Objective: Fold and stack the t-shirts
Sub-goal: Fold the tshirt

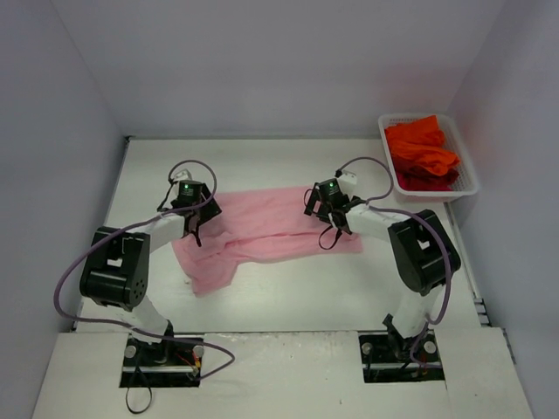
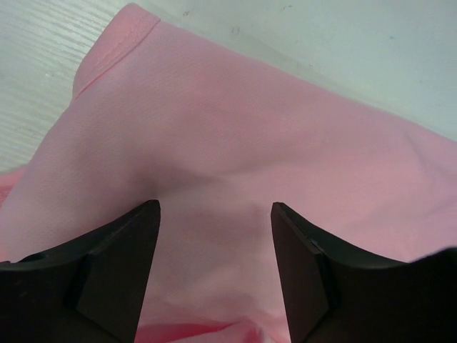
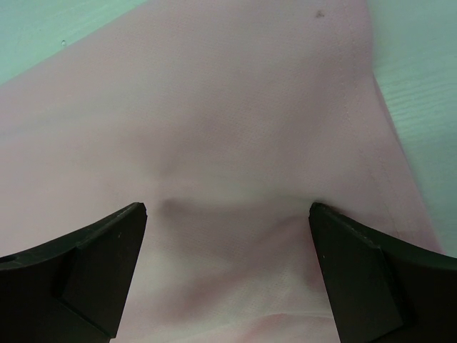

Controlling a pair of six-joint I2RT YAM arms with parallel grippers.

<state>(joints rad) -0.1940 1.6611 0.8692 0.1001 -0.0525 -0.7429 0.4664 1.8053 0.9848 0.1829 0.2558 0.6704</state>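
A light pink t-shirt (image 1: 271, 223) lies partly folded across the middle of the table, with one sleeve trailing toward the near left. My left gripper (image 1: 199, 229) is down on its left end. In the left wrist view, the left gripper (image 2: 214, 207) stands open with the pink cloth (image 2: 235, 128) lying loose between the fingers. My right gripper (image 1: 334, 223) is over the shirt's right end. Seen from the right wrist, it (image 3: 227, 207) is wide open, tips touching the pink cloth (image 3: 235, 107). Bright orange-red t-shirts (image 1: 422, 153) are heaped in the basket.
A white mesh basket (image 1: 472, 179) stands at the back right corner of the white table (image 1: 306, 288). Pale walls close in the table at the back and on both sides. Purple cables loop above both wrists.
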